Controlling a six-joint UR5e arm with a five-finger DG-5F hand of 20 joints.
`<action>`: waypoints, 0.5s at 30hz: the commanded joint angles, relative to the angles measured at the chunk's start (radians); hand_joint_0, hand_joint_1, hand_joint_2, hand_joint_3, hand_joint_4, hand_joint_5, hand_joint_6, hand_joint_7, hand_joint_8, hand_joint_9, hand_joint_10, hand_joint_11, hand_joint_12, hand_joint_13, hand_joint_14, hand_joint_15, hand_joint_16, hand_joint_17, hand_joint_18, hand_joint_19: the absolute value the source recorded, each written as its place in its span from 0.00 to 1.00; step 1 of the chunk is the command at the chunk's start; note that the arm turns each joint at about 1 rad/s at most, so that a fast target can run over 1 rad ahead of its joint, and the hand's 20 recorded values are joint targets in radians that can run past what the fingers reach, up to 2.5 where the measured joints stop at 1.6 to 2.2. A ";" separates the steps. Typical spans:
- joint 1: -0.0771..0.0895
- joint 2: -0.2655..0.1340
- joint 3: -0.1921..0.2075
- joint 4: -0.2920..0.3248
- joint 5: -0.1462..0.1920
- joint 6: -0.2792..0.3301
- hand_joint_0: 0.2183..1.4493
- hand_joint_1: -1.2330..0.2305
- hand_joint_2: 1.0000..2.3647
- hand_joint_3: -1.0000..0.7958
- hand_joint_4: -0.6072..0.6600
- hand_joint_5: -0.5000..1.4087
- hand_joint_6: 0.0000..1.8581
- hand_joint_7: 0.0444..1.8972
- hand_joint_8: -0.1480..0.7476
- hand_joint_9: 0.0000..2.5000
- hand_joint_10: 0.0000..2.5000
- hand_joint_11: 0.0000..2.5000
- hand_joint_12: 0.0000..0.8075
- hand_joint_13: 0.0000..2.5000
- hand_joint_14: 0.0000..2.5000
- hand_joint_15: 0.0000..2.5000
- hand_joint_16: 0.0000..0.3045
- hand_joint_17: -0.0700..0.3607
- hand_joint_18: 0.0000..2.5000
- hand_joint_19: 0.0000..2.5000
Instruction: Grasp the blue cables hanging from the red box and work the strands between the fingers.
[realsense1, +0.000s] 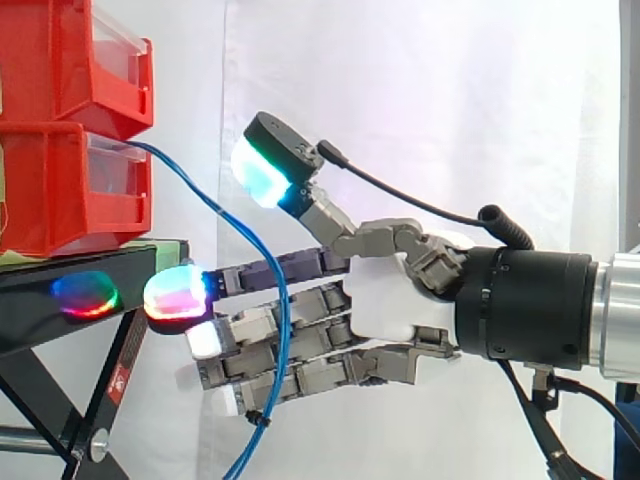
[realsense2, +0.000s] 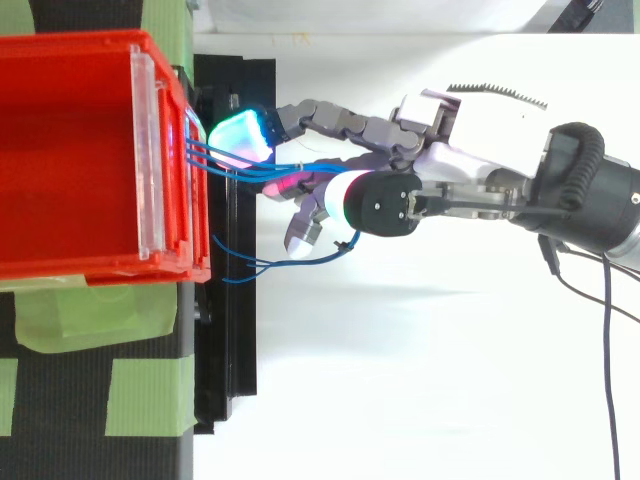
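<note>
Blue cables (realsense2: 236, 170) droop from the red box (realsense1: 70, 190) lip and trail down across my hand (realsense1: 385, 300). Fingers (realsense1: 290, 265) lie straight, thumb lifted clear, nothing clamped. Strands look thin, limp and slick; I'd pinch just below the box, where they bunch.

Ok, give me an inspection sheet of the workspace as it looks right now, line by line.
surface: black stand with green tape patches, carrying the bins.
job's things: upper red bin stacked on lower red bin; blue cables leave the lower one's front.
clutter: nothing seen.
hand: hand open, fingers straight toward the stand, thumb lifted.
cables: the blue cables drape down across the fingers and hang below them.
surroundings: white curtain behind.
</note>
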 joint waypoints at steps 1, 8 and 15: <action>-0.002 0.000 -0.001 0.000 -0.006 -0.001 0.40 0.56 0.00 0.00 0.71 0.24 0.00 0.35 0.69 0.39 0.01 0.33 0.56 0.24 0.00 0.17 0.21 0.50 0.23 0.10; -0.002 0.000 0.001 0.000 -0.006 -0.001 0.42 0.54 0.00 0.00 0.72 0.26 0.00 0.36 0.69 0.43 0.01 0.44 0.61 0.36 0.01 0.32 0.22 0.51 0.32 0.19; -0.002 0.000 -0.001 0.000 -0.010 0.001 0.42 0.53 0.00 0.00 0.72 0.27 0.00 0.36 0.67 0.46 0.01 0.51 0.65 0.45 0.00 0.52 0.23 0.52 0.37 0.25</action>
